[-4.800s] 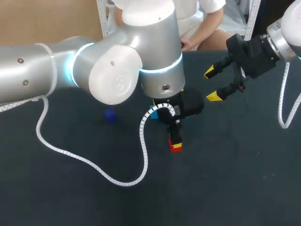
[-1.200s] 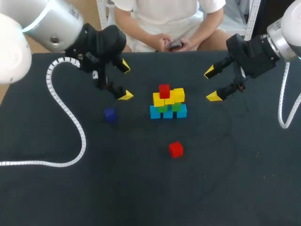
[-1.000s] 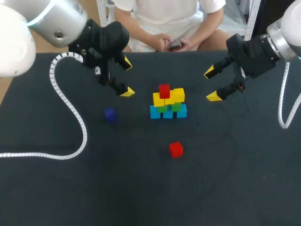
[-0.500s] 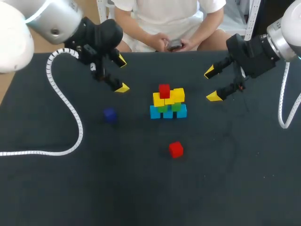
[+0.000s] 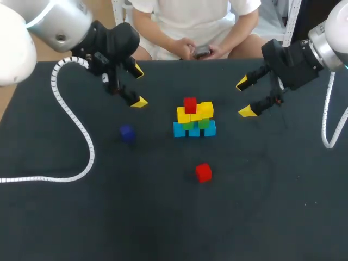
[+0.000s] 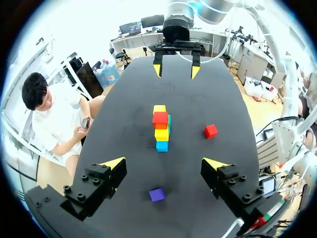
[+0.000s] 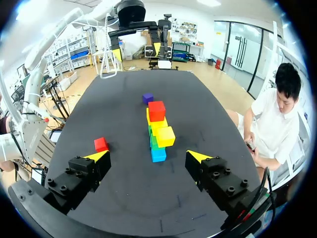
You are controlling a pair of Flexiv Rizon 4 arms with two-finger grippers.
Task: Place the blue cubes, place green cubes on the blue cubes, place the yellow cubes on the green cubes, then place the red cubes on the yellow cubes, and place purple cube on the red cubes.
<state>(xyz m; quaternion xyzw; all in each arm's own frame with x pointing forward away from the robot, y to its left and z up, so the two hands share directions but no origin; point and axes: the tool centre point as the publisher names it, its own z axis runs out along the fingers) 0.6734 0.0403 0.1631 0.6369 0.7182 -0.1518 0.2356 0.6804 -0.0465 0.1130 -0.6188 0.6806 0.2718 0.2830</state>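
1. Head view: cube stack [image 5: 194,119] mid-worktop [image 5: 272,217]; loose red cube [image 5: 203,172] and purple cube [image 5: 126,133] apart from it. Wide open and empty, left hand [image 5: 138,86] and right hand [image 5: 246,98] flank the cube stack.
2. Left wrist view: purple cube [image 6: 157,194] under the left hand [image 6: 164,163].
3. Right wrist view: cube stack [image 7: 158,131] ahead of the right hand [image 7: 147,156].

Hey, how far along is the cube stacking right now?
Done: the blue cubes form the base, with green cubes and yellow cubes layered above, and the top red cube sits on the yellow. In hand: nothing; the left claw and right claw are both open and empty. Left: the loose red cube needs stacking, then the purple cube goes on top.
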